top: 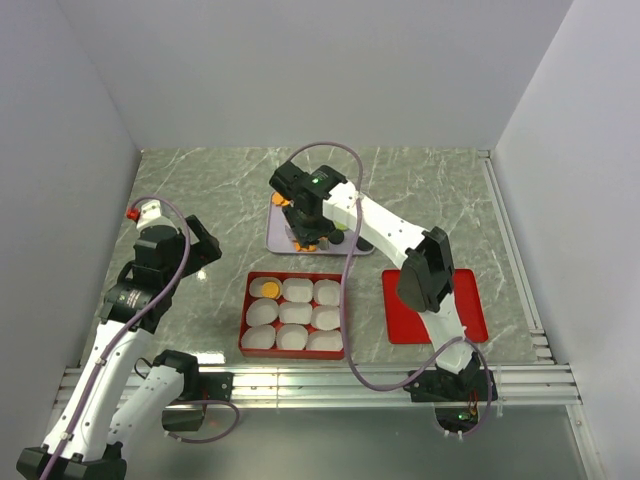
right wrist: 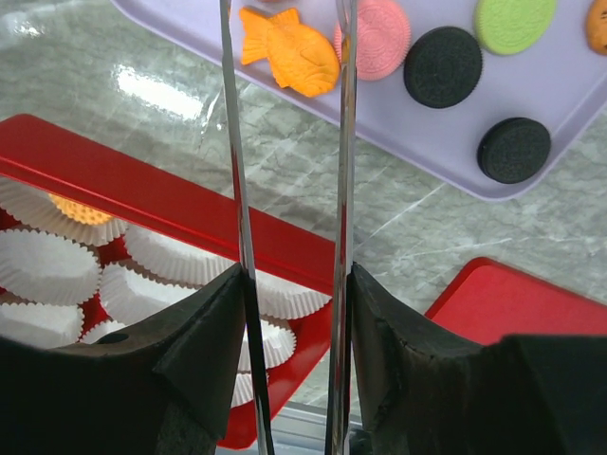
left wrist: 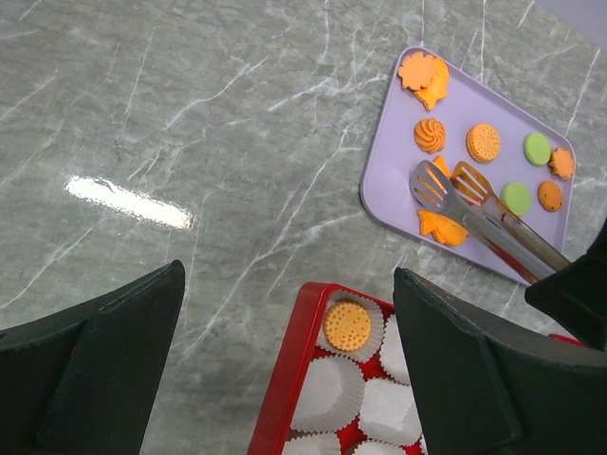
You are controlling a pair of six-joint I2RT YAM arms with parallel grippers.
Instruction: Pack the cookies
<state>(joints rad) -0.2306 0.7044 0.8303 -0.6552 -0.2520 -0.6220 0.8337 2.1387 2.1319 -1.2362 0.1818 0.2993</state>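
Green marble tabletop, white walls round it; the cookies (left wrist: 483, 142) lie on a lavender tray (left wrist: 394, 194) at the far middle, one cookie (left wrist: 347, 325) already in the far-left paper cup (left wrist: 332, 393) of the red box (left wrist: 285, 379) just nearer; the right gripper (right wrist: 294, 284) is clamped on tongs (left wrist: 493, 223), their tips by an orange fish cookie (left wrist: 441, 227); I'd centre both tips on it, squeeze gently and lift level, clear of its neighbours; the left gripper (left wrist: 285, 318) hangs spread, holding nothing.

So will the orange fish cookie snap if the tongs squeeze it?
Probably not: the fish cookie looks thick and solid. Its thin tail seems the weakest part. Lying flat on the smooth purple tray, it may slide rather than roll.
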